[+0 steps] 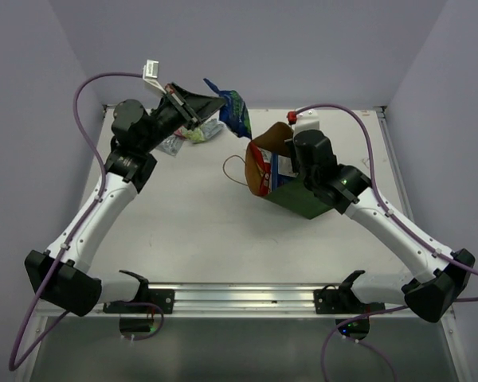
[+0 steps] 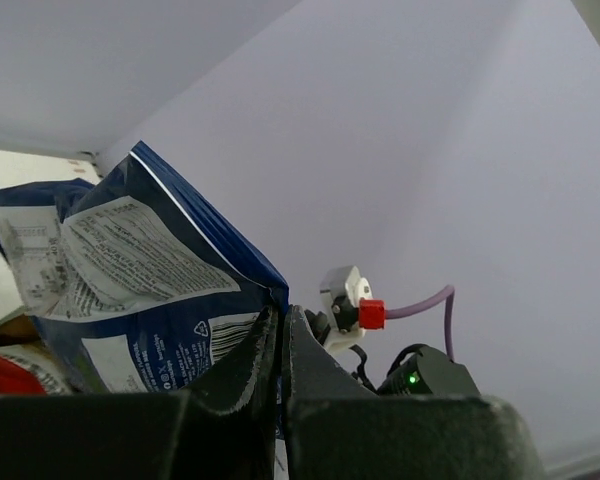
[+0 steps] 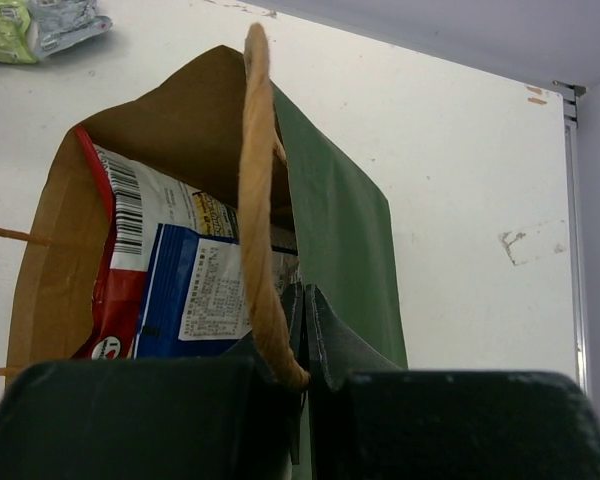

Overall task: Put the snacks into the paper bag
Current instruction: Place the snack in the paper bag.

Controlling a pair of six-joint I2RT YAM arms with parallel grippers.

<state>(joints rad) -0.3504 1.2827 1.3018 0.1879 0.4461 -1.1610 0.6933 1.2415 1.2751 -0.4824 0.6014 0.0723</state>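
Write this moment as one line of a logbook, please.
left gripper: shut on blue packet, aloft | right gripper: shut on paper bag wall | in bag: chip bag | on table: green packet, silver packet

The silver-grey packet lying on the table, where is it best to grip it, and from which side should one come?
Probably its near-left edge, from straight above. The silver-grey packet lies flat on the table, and its other end lies beside the green packet, so that edge looks freest. The left pincer, nearest, is shut on the blue packet.
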